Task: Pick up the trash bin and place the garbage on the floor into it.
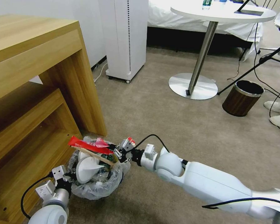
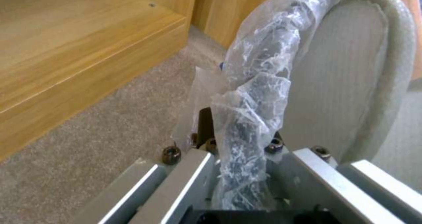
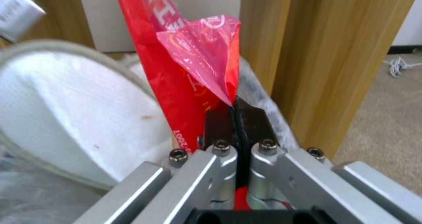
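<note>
Depositing step: beside the wooden desk (image 1: 37,77), left claw (image 2: 239,151) pinches the trash bin (image 1: 96,183) rim; right claw (image 3: 237,118), pinching a red snack wrapper (image 3: 206,52) above the bin, must next release.

The trash bin (image 1: 93,186)'s blue body is hidden by its clear bag; lettering on the red wrapper (image 3: 176,85) is cut off, perhaps unreadable.

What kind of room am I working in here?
Probably a hotel room or bedroom. A bed with white sheets runs along the far wall, a round pedestal table stands on beige carpet, and a small wood-grain bin sits nearby, with a wooden desk unit on your left.
</note>
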You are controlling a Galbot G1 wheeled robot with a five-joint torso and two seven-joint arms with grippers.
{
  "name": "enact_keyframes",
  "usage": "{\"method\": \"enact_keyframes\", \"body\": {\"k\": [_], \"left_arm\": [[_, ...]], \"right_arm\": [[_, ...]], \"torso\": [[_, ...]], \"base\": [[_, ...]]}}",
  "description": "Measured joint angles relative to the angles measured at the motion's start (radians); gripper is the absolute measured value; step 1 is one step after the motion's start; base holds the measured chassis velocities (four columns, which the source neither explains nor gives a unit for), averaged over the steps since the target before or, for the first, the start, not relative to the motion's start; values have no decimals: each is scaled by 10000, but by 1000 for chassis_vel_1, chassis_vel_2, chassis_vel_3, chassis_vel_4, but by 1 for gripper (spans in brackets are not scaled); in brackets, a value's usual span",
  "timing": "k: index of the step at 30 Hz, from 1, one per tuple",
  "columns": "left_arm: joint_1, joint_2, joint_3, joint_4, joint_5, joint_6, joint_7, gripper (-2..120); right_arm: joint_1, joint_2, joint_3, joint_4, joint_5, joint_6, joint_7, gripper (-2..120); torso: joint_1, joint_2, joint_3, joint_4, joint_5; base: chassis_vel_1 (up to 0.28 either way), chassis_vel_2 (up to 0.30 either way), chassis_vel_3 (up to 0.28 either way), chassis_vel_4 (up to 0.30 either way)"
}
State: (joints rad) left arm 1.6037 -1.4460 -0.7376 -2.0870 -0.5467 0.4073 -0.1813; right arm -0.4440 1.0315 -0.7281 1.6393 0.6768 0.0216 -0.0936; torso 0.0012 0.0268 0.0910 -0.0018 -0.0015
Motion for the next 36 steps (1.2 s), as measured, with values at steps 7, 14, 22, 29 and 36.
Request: {"method": "enact_keyframes", "body": {"k": [7, 14, 22, 29, 36], "left_arm": [[-6, -7, 6, 0, -5, 1, -1, 1], [-30, -18, 0, 72, 2, -28, 10, 1], [-32, -26, 7, 75, 2, -36, 22, 1], [-13, 14, -14, 73, -32, -45, 32, 1], [-73, 53, -36, 138, -77, -58, 32, 1]], "right_arm": [[-63, 267, -121, -669, -210, 330, 3, 0], [-54, 373, 12, -116, -4, 253, 108, 0], [48, 866, -193, -860, -202, 280, 126, 0], [-2, 1489, -415, -1436, -398, 331, 99, 0], [-47, 1124, -493, -1383, -439, 244, 89, 0]], "torso": [[0, 0, 0, 0, -1], [0, 0, -2, 0, 0], [0, 0, -1, -1, -1], [-1, 0, -1, 3, 0], [-1, 1, -1, 0, 0]], "base": [[0, 0, 0, 0], [0, 0, 0, 0], [0, 0, 0, 0], [0, 0, 0, 0], [0, 0, 0, 0]]}}
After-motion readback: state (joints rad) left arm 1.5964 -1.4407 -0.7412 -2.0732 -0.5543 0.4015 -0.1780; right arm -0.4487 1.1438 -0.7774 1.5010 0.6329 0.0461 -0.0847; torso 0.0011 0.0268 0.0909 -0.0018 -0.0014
